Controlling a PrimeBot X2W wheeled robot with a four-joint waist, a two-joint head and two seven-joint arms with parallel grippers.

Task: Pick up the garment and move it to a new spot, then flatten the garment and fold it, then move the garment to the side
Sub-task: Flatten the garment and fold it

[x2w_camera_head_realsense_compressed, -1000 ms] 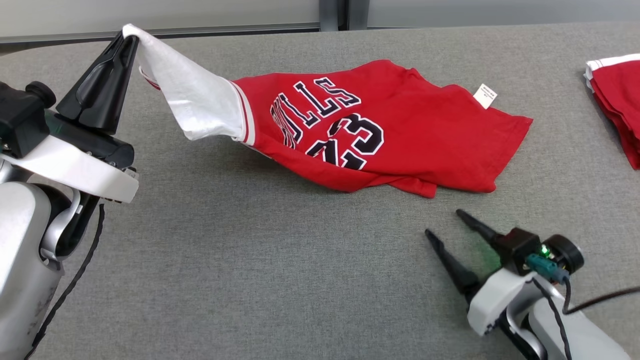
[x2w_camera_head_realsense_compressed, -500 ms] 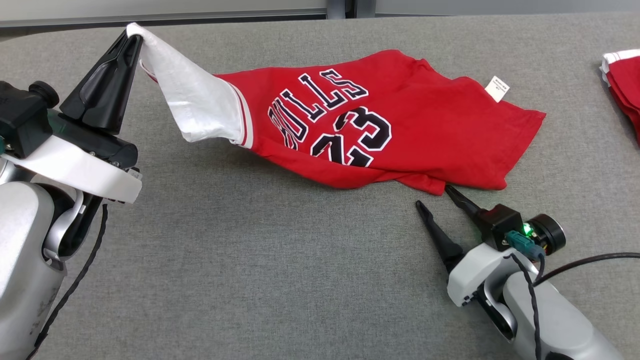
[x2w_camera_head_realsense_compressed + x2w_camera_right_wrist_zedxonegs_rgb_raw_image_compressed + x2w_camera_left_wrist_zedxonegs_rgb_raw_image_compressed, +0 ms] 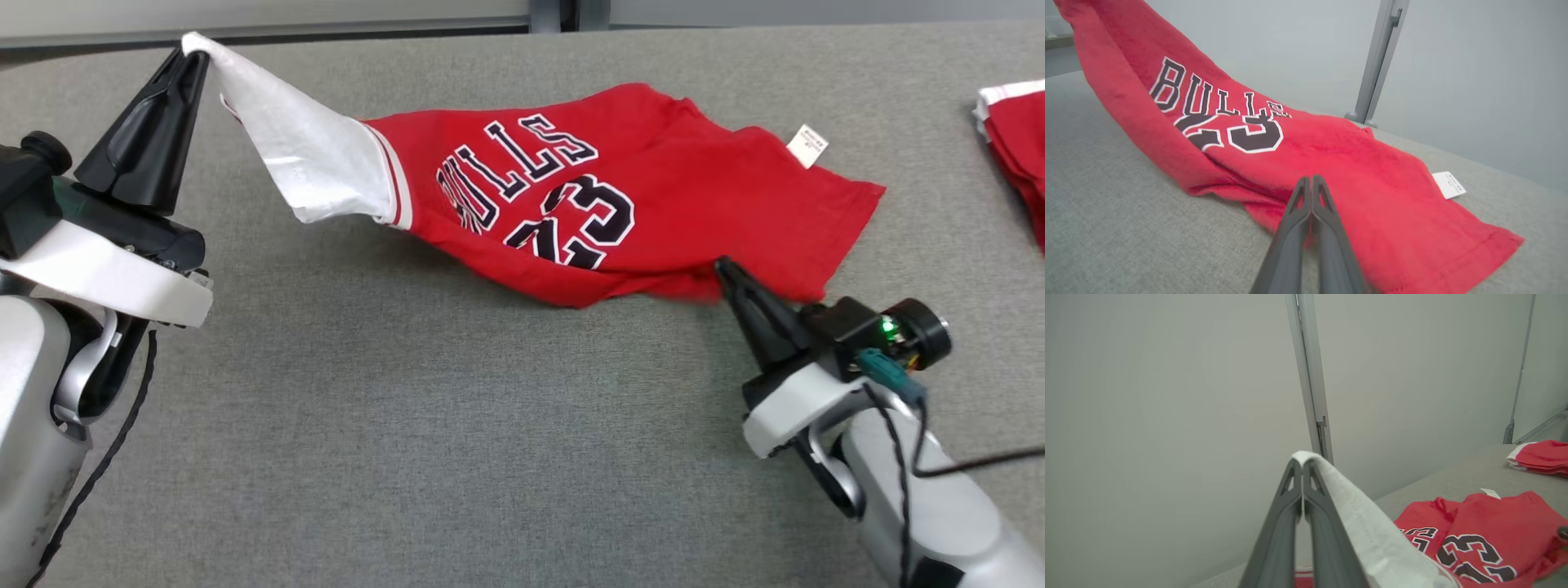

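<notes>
On the grey counter (image 3: 457, 457) the red garment (image 3: 686, 204) lies across the far middle, its white sleeve (image 3: 302, 155) lifted to the far left. There my left gripper (image 3: 184, 59) has its fingers (image 3: 147, 147) closed tight on the sleeve end. My right gripper (image 3: 722, 268) has the fingers pressed together at the near hem of the garment; whether they caught cloth I cannot tell.

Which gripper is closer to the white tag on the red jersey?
Right. The right gripper pinches the jersey at its front edge near the tag; the left gripper holds the white sleeve at the opposite end.
</notes>
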